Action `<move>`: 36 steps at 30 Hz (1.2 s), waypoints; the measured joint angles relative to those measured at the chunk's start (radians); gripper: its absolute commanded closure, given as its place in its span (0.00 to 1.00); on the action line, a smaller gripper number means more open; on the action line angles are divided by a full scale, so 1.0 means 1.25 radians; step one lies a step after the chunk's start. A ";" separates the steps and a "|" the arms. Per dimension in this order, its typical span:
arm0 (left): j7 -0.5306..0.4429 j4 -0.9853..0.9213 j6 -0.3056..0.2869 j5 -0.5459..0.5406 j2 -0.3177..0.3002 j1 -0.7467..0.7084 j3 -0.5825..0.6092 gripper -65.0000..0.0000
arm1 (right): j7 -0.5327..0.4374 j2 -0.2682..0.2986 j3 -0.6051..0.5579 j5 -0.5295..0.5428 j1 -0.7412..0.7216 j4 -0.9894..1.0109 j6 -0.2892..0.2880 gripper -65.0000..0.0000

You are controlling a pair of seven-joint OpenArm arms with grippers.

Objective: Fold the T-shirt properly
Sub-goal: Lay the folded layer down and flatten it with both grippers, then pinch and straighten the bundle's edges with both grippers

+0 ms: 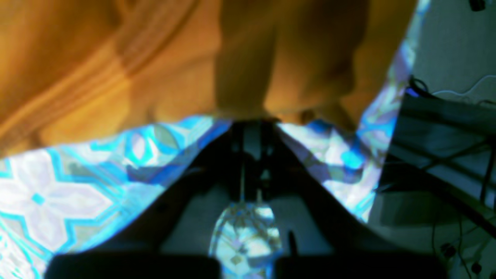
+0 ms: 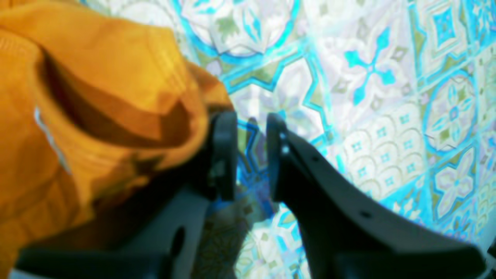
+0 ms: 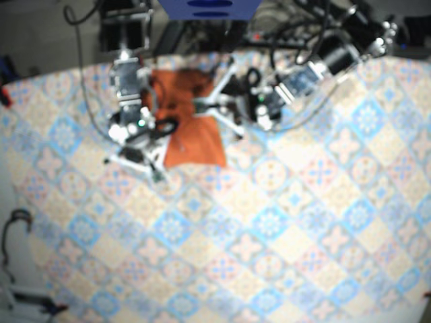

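Blue-patterned tile tablecloth (image 3: 269, 235) covers the whole table. One orange T-shirt (image 3: 195, 138) lies bunched in the upper left of the base view, between the two arms. Left gripper (image 1: 250, 118): jaws pressed together, pinching a fold of the shirt. Right gripper (image 2: 252, 155): jaws slightly parted, holding nothing, one finger (image 2: 223, 155) just beside the fabric. Dark cables (image 1: 457, 155) run beyond the table edge, at the right of the left wrist frame.

Blue-and-cream tiled tablecloth (image 3: 269, 222); dark cables (image 3: 77, 47) and a blue box (image 3: 207, 8) beyond its far edge
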State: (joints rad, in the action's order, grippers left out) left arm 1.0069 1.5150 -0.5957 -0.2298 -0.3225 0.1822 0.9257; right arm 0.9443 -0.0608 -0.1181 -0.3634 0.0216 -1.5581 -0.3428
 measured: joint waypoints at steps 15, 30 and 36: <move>-0.016 0.006 -0.002 -0.010 -0.072 0.000 -0.005 1.00 | -0.068 -0.002 0.152 0.000 0.064 -0.168 0.000 0.77; -0.003 0.027 -0.002 -0.004 -0.102 0.000 -0.004 1.00 | -0.067 -0.069 0.047 0.003 0.169 -0.247 0.000 0.86; -0.004 0.027 -0.002 -0.001 -0.101 0.000 -0.004 1.00 | -0.062 -0.068 -0.015 0.001 0.172 -0.247 0.000 0.97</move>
State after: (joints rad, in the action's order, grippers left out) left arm 1.0019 1.5486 -0.5980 -0.2314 -0.4492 0.1825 0.9207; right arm 0.8669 -0.1459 -0.1371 -0.3626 0.2363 -1.8664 -0.3428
